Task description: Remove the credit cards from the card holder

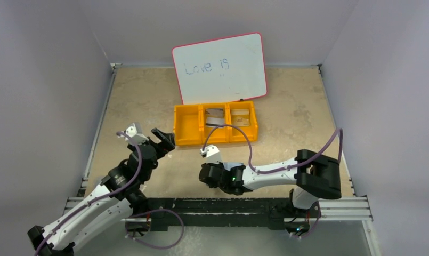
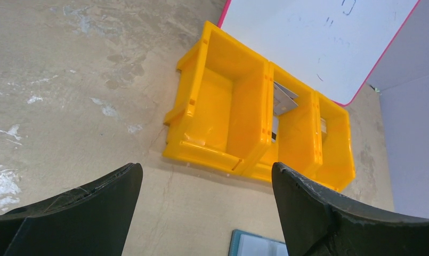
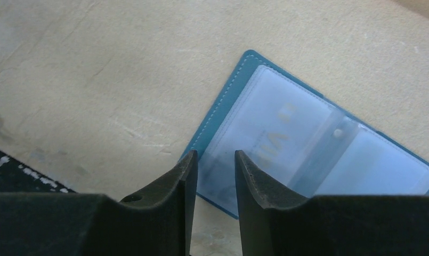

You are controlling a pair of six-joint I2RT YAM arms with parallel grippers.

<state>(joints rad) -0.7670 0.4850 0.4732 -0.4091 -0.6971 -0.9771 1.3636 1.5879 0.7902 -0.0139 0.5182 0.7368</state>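
The teal card holder lies open on the bench, with the right pincer narrowly apart over its edge. The left pincer gapes wide near the orange bin, where grey cards lie.

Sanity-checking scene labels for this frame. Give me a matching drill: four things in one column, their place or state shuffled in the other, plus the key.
Things:
1. pink-rimmed white whiteboard
2. orange three-compartment plastic bin
3. teal-blue bifold card holder
4. left gripper

Place or state:
A. lying open on the table, clear pockets up
B. jaws wide apart, holding nothing
C. at the back of the table, blue handwriting on it
D. left compartment empty, cards in the other two

Pairs: 1-C, 2-D, 3-A, 4-B
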